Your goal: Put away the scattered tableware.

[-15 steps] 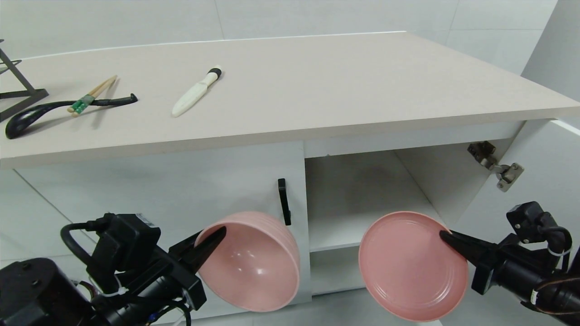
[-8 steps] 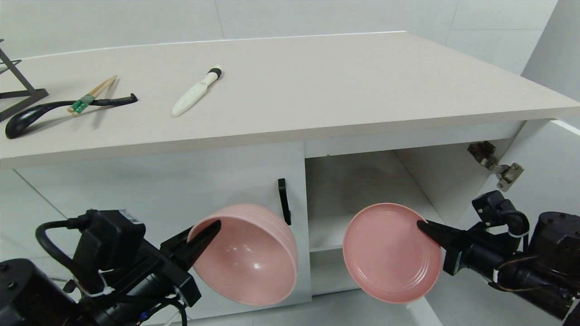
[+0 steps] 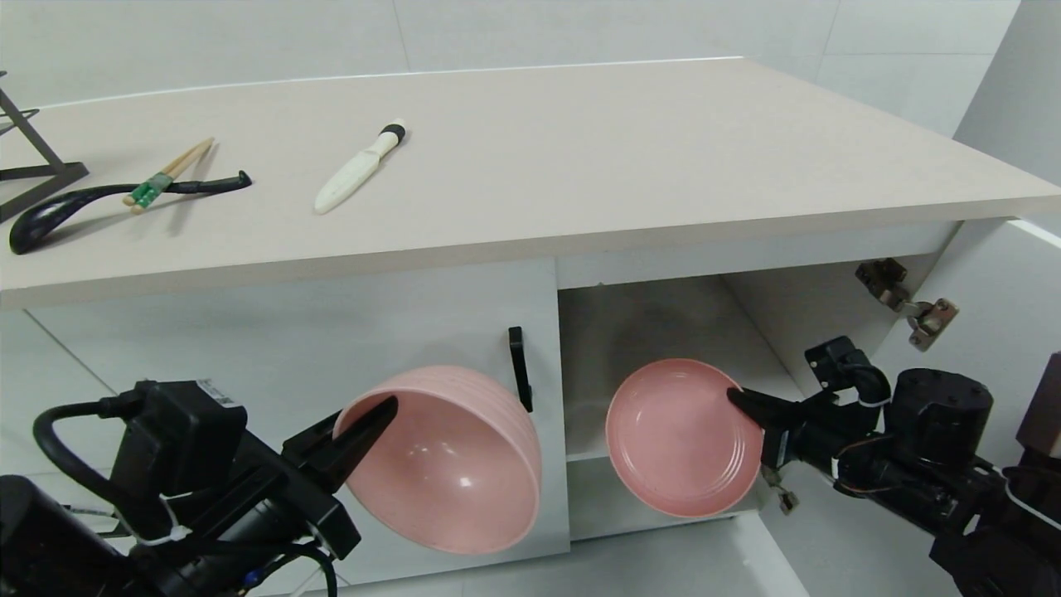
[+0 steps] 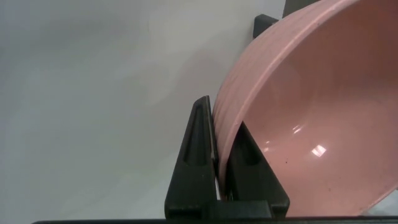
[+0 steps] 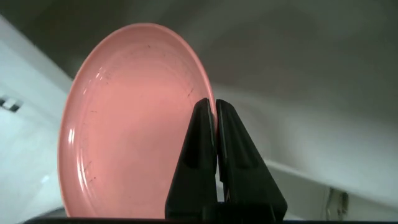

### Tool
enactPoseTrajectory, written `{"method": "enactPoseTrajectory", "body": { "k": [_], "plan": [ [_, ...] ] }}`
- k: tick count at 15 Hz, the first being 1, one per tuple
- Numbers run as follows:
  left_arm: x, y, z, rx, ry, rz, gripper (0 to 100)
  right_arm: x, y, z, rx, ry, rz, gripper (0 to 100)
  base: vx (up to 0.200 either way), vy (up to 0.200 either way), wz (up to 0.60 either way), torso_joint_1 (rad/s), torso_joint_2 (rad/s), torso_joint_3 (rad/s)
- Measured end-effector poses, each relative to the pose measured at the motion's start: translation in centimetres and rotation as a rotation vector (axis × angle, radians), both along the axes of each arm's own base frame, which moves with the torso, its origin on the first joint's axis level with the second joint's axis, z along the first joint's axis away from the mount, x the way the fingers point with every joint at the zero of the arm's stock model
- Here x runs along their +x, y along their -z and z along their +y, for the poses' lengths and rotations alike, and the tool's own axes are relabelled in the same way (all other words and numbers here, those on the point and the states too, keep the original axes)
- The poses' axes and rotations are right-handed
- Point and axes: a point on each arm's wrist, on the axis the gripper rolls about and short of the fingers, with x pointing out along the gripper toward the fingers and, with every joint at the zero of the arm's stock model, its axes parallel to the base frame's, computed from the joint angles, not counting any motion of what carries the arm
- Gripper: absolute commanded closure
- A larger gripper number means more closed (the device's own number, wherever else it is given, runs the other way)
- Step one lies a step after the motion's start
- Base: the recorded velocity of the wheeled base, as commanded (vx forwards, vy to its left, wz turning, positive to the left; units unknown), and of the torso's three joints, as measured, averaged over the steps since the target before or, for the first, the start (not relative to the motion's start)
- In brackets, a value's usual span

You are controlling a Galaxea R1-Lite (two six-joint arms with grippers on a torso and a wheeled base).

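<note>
While the pink plate (image 3: 684, 435) hangs on its edge at the mouth of the open cupboard (image 3: 787, 323), just in front of the shelf (image 3: 663, 332), it is not yet set down. The right gripper (image 3: 736, 400) has its jaws clamped on the plate's rim, which the right wrist view confirms: the two fingers pinch the plate (image 5: 130, 124) with only its edge between them at the gripper (image 5: 216, 134).

The pink bowl (image 3: 448, 464) is held tilted in the air before the closed left door, near the black handle (image 3: 517, 369). The left gripper (image 3: 377, 412) has its jaws closed on the bowl's wall, one finger inside and one outside, as seen at the bowl (image 4: 323, 112) and gripper (image 4: 221, 155) in the left wrist view.

On the counter (image 3: 622, 157) three pieces lie untouched: a white knife (image 3: 356, 170), a pair of chopsticks (image 3: 170, 172) resting across a black spoon (image 3: 116, 199).

By these views the task looks to be in its early part: plate first, bowl next, then the three pieces on the counter.
</note>
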Motion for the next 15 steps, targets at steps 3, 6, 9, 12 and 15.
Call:
{"method": "enactPoseTrajectory", "body": {
  "k": [3, 6, 9, 12, 15],
  "plan": [
    [-0.2, 0.4, 0.1, 0.013, -0.004, 0.017, 100, 1.4, 0.4, 0.5, 0.017, 0.001, -0.009, 100, 0.000, 0.000, 0.00, 0.000, 0.00, 0.000],
    [-0.2, 0.7, 0.2, 0.025, -0.017, 0.027, 100, 2.7, 0.6, 1.1, 0.080, 0.004, 0.006, 100, 0.000, 0.000, 0.00, 0.000, 0.00, 0.000],
    [-0.2, 0.7, 0.2, 0.026, -0.026, 0.031, 100, 3.9, 1.5, 1.4, 0.084, 0.034, 0.011, 100, 0.000, 0.000, 0.00, 0.000, 0.00, 0.000],
    [-0.2, 0.8, 0.2, 0.028, -0.027, 0.033, 100, 5.0, 2.2, 1.8, 0.086, 0.054, 0.006, 100, 0.000, 0.000, 0.00, 0.000, 0.00, 0.000],
    [-0.1, 0.8, 0.2, 0.028, -0.029, 0.036, 100, 6.0, 2.9, 2.1, 0.098, 0.074, 0.005, 100, 0.000, 0.000, 0.00, 0.000, 0.00, 0.000]
  ]
}}
